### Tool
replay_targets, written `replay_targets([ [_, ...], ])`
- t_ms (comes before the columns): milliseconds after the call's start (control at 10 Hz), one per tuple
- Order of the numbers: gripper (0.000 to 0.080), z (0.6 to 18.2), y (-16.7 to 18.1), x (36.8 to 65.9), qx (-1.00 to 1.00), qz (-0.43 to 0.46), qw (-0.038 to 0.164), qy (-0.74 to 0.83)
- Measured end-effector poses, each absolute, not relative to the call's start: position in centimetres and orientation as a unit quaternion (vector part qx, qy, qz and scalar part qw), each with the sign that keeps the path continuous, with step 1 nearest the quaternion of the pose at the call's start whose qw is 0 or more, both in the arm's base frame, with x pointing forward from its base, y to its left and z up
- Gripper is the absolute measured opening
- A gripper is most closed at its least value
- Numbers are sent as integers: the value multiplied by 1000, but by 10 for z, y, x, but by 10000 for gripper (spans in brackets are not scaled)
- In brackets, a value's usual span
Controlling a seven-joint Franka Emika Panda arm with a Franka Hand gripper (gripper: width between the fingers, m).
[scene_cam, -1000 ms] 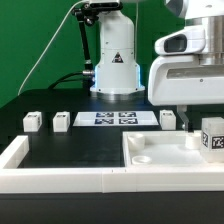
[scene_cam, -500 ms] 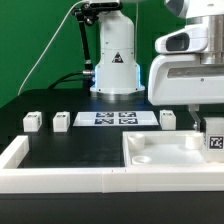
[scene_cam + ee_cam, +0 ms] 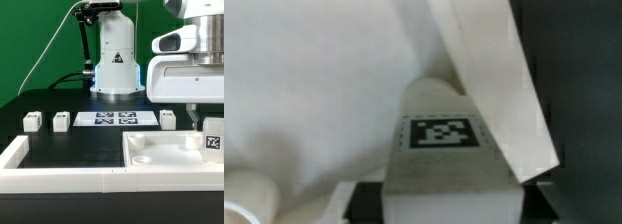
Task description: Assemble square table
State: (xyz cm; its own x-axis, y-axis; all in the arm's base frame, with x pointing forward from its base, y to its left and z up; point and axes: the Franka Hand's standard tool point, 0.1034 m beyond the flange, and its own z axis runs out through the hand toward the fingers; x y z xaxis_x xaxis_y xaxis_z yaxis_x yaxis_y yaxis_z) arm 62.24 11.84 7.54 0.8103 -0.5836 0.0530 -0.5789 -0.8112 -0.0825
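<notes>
Three loose legs (image 3: 33,121) sit on the worktop (image 3: 70,145), flanking the marker board (image 3: 120,119). Further right, at the near right corner of the tabletop (image 3: 165,150), the pincer (image 3: 441,198) is clamped on a fourth leg (image 3: 213,140). This looks like leg screwing: next, keep turning the leg into that corner.

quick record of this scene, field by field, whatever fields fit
claw: shut on leg, tag facing exterior camera
tabletop: lies flat under the held leg; leg stands in its corner
loose legs: three on the table, two at the exterior view's left of the marker board, one at its right
marker board: flat, behind the tabletop
</notes>
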Motion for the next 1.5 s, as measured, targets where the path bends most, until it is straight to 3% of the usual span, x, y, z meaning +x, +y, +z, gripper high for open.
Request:
replay_targets([
  [800,292,75,111,622,-775,-6,50,630],
  [1200,292,75,111,621,-713,2,51,700],
  [1400,524,75,113,621,-698,4,52,715],
  [1500,524,74,113,620,-709,4,52,703],
])
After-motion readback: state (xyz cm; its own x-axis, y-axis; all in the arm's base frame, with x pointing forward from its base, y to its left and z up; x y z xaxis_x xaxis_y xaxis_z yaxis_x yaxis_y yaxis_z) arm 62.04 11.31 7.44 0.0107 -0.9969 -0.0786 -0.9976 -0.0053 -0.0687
